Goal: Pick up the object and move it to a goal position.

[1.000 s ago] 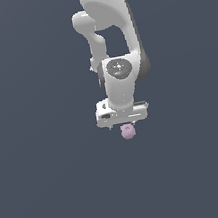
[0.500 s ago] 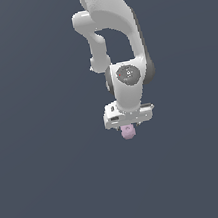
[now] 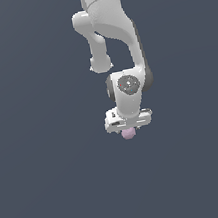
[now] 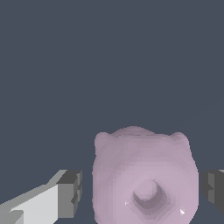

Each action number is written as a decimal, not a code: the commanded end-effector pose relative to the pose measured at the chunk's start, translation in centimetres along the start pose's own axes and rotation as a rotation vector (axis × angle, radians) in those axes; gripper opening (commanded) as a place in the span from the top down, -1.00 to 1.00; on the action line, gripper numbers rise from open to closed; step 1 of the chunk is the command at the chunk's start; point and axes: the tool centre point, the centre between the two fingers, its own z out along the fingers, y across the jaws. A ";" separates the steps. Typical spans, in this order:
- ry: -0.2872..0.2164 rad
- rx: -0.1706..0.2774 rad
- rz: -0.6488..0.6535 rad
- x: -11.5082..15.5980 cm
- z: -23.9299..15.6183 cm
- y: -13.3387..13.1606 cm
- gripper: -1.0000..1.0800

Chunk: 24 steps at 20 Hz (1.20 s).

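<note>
The object (image 4: 144,179) is a pale pink, matte lump, rounded overall, with two small ear-like bumps on one edge and a shallow dimple sunk into its near face. Its surface looks soft and faintly faceted, with low grooves between the bumps.

It sits between the two fingers (image 4: 70,193) of the gripper (image 4: 140,192). The fingers are blocky, with dark grey pads and white bodies, hard-edged and flat-sided. In the wrist view they stand spread, with a narrow strip of grey background showing between each pad and the blob, so neither pad is seen touching it. Only one finger shows at any length there; the other is just a sliver of grey at the frame edge.

The exterior view gives what the wrist view cannot: much of the arm (image 3: 114,39), glossy white with rounded links and dark joint bands, reaching down over a flat dark grey-blue ground. There the gripper (image 3: 128,128) points downward and the object (image 3: 128,133) is a small pink dot peeking out just beneath its white body. The fingers themselves are too small to make out in that view.
</note>
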 end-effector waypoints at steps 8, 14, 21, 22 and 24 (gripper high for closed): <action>0.001 0.000 0.000 0.1 1.4 0.0 1.00; 0.001 0.000 0.000 0.1 1.4 0.0 1.00; 0.003 0.000 -0.001 0.1 0.5 0.0 1.00; 0.003 0.000 -0.001 0.1 0.2 0.0 1.00; 0.003 0.000 -0.001 0.1 -0.6 0.0 1.00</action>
